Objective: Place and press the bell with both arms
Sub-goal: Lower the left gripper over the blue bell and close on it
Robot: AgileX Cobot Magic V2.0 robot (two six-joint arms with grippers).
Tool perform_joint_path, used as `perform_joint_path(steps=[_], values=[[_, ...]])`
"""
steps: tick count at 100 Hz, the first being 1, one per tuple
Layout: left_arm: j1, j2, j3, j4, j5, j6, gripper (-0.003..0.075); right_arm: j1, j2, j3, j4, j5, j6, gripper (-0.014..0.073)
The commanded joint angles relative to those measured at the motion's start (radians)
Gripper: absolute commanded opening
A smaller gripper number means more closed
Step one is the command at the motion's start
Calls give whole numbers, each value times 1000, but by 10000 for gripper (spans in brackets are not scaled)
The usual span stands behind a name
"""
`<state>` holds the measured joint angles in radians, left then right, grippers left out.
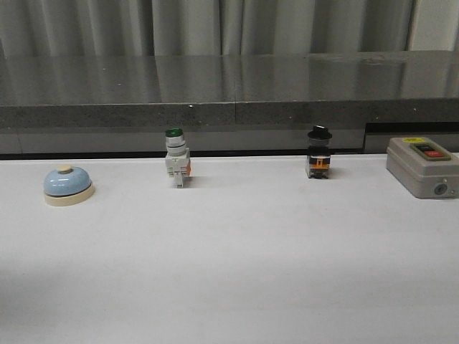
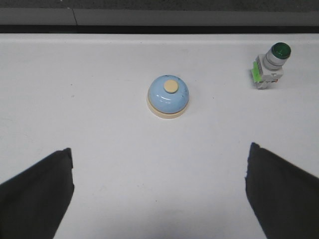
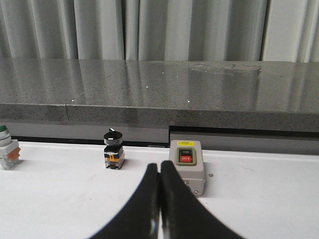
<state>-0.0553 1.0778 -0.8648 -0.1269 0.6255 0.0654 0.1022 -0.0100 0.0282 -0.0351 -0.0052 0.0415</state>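
Observation:
The light-blue dome bell with a cream base and cream button stands upright on the white table at the far left. In the left wrist view the bell lies ahead of my left gripper, whose black fingers stand wide open and empty, well apart from it. My right gripper is shut with nothing between its fingers, high above the table. Neither arm shows in the front view.
A green-capped white pushbutton switch stands mid-left at the back, also in the left wrist view. A black knob switch stands mid-right. A grey box with red and black buttons sits far right. A dark counter ledge runs behind the table.

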Motion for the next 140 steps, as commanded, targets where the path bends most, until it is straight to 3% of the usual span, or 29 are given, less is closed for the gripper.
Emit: perform_joint_path(steps=[1, 35, 69, 140], values=[[0, 31, -65, -25, -54, 1, 652, -7, -14, -16, -3, -86, -2, -69], [-97, 345, -280, -6, -54, 24, 652, -7, -14, -16, -3, -86, -2, -69], [-102, 647, -454, -4, -56, 24, 652, -7, -14, -16, -3, -86, -2, -69], [-102, 913, -533, 0, -111, 24, 652, -7, -14, -16, -3, -86, -2, -69]])
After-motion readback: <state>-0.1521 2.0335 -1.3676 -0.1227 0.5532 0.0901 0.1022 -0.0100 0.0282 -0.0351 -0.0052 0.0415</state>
